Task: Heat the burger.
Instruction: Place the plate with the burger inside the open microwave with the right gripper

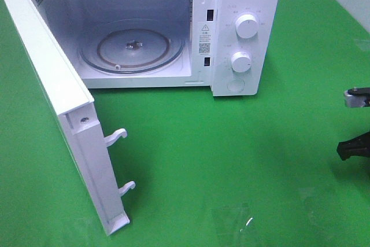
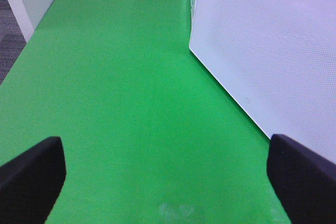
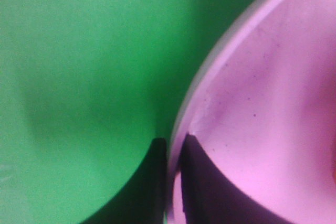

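So the right gripper (image 3: 173, 141) is clamped onto the rim of a pinkish round plate (image 3: 273, 103). 1 black finger (image 3: 202, 182) lies on top of the rim and the other sits just outside it, with barely any gap between them. The burger itself I can't actually spot in any view. There's a tiny orange smudge at the very edge of the right wrist picture, but it's too little to call. My guess is it's riding on that plate, which puts it off the right edge of the high camera, where only bits of that arm poke in.

The left gripper (image 2: 167, 177) is wide open and holding nothing. It hangs over the green felt-like mat (image 1: 231, 160), just beside the outer face of the white perforated door (image 2: 262, 51).

What matters for the next bit: the white box-shaped microwave (image 1: 243, 39) has that door swung fully out on the left side of the high view. The clear round glass turntable (image 1: 133, 47) is bare. The cavity opens toward the front, so from the plate it lies up and to the left across open mat. The door stands between the left arm and the opening, so the right arm is the 1 with the clean line in. I'd say the job's barely started, nothing's inside yet.
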{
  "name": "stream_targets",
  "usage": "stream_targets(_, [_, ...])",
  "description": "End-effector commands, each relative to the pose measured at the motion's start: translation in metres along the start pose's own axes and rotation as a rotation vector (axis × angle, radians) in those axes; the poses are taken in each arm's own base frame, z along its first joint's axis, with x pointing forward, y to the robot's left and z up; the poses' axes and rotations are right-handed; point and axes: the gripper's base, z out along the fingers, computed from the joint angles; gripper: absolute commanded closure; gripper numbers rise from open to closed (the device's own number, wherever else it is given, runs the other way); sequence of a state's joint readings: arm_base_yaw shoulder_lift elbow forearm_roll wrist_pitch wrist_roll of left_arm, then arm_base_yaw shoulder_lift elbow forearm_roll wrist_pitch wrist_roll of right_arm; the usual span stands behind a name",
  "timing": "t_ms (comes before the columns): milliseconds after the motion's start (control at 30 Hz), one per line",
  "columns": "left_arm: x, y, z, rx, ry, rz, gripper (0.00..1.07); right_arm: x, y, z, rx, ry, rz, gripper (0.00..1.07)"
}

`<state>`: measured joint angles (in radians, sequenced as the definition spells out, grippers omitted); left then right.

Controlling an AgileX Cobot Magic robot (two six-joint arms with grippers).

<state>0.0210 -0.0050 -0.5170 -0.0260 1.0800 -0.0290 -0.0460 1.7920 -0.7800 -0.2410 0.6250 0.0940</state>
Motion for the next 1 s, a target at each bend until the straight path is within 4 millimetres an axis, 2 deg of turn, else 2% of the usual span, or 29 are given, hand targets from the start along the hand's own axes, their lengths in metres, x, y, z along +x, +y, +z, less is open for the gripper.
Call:
stream_targets(33, [0.0,0.0,-0.002,0.002,-0.029,-0.001,0.09,0.002,0.002,0.003,0.034,0.033,-0.022,1.07])
stream_targets(333, [0.0,0.0,-0.002,0.002,-0.029,-0.001,0.09,0.005,0.011,-0.013,0.117,0.031,-0.058,1.07])
stream_targets(467, [0.0,0.0,-0.002,0.002,-0.029,-0.001,0.09,0.008,0.016,-0.032,0.169,0.006,-0.092,1.07])
stream_targets(700, [0.0,0.0,-0.002,0.002,-0.029,-0.001,0.09,0.013,0.021,-0.048,0.222,-0.003,-0.111,1.07])
stream_targets(1000, [0.0,0.0,-0.002,0.002,-0.029,-0.001,0.09,0.023,0.033,-0.078,0.277,-0.061,-0.166,1.07])
